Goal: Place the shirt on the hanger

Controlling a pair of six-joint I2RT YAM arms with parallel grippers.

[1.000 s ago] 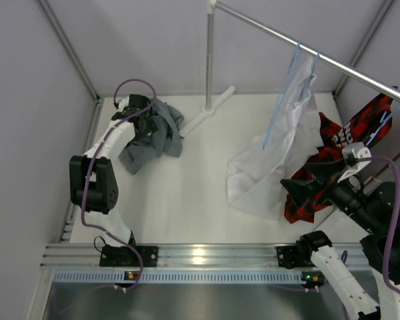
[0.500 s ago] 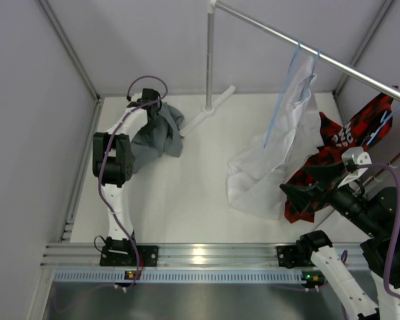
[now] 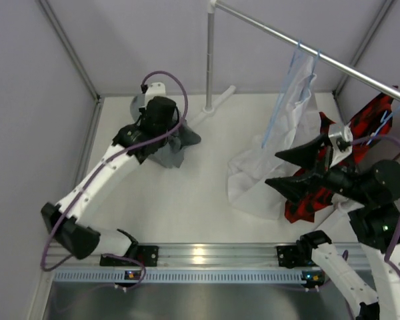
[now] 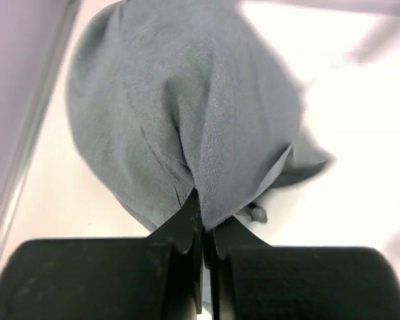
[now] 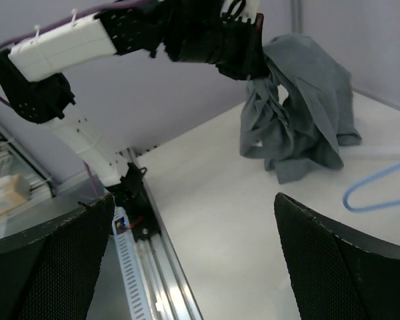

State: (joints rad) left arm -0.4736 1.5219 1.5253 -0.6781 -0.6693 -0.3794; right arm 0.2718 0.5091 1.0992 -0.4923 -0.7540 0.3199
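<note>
The grey shirt (image 3: 180,141) hangs bunched at the back left of the table, its lower folds close to the white surface. My left gripper (image 3: 164,132) is shut on a fold of the shirt (image 4: 187,100), with cloth pinched between the black fingertips of that gripper (image 4: 203,208). The light-blue hanger (image 3: 279,100) hangs by its hook from the rail, in front of a white shirt. One of the hanger's corners (image 5: 377,190) shows in the right wrist view. My right gripper (image 3: 273,169) is open and holds nothing, right of centre near the white shirt. It (image 5: 197,260) faces the grey shirt (image 5: 307,113).
A white shirt (image 3: 253,180) and a red-and-black garment (image 3: 333,143) hang from the metal rail (image 3: 347,70). The rail's post (image 3: 209,60) and foot (image 3: 217,103) stand just to the right of the grey shirt. An aluminium rail (image 3: 200,257) runs along the near edge.
My left gripper has shut on the grey shirt and carried it up and to the right. The right gripper has risen and swung left toward the middle, still open.
</note>
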